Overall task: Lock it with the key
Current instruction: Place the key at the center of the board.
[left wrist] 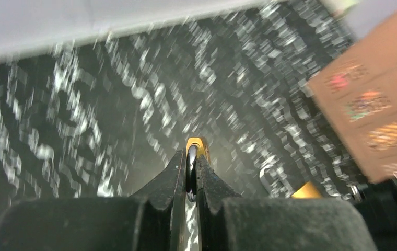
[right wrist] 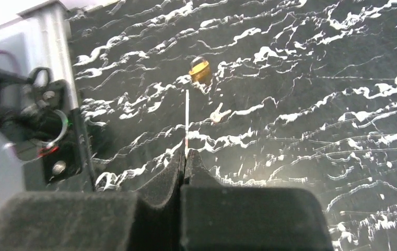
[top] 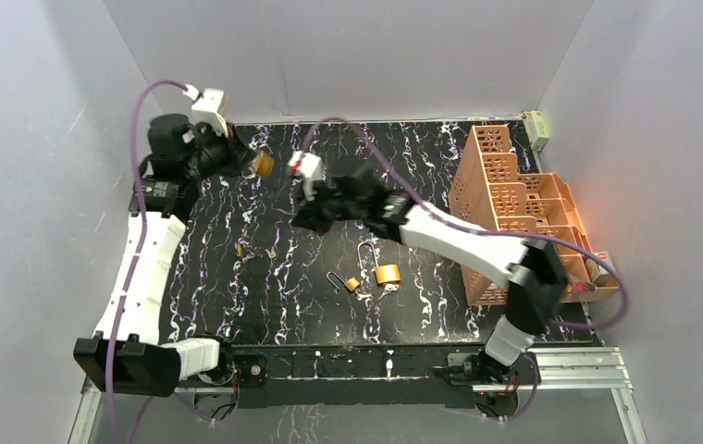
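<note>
Brass padlock (top: pixel 263 164) in left pincer (left wrist: pixel 191 159)

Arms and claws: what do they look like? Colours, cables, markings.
The left arm and right arm have white link shells with black joints. A purple cable loops off each wrist. White camera modules sit by the wrists, the right one with red marks. The claw fingers are black, tapering to narrow tips.

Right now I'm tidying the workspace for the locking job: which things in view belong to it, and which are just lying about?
In use:
brass padlock in the left hand
key in the right hand

Lying about:
larger padlock
smaller padlock
small brass piece
loose key
orange crates
</note>
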Controlling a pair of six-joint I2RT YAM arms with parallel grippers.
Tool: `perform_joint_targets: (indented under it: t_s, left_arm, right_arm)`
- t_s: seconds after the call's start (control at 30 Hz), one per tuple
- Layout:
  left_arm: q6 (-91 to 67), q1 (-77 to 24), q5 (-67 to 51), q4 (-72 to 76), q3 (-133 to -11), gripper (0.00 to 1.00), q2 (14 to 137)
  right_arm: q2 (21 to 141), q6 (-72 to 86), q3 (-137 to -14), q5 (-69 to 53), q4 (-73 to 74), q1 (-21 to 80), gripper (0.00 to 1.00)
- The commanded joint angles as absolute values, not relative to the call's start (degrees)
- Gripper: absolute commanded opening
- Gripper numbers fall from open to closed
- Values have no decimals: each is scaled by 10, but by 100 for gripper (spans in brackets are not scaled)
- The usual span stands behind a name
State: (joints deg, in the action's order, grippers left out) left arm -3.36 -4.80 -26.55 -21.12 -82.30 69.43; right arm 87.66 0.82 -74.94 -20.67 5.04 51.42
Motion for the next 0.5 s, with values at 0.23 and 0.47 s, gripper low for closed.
perform_joint_targets:
  t_s: [0.23, 0.47]
  left_arm:
    - [-78, 18, -34, -171, -654, 0, 722]
    - [-97, 34, -31, -145, -604, 0, 740]
  right_arm:
    - [1234, 22, -1107, 39, 182, 594, 0]
    - [1331, 31, -1143, 44, 164, 593, 0]
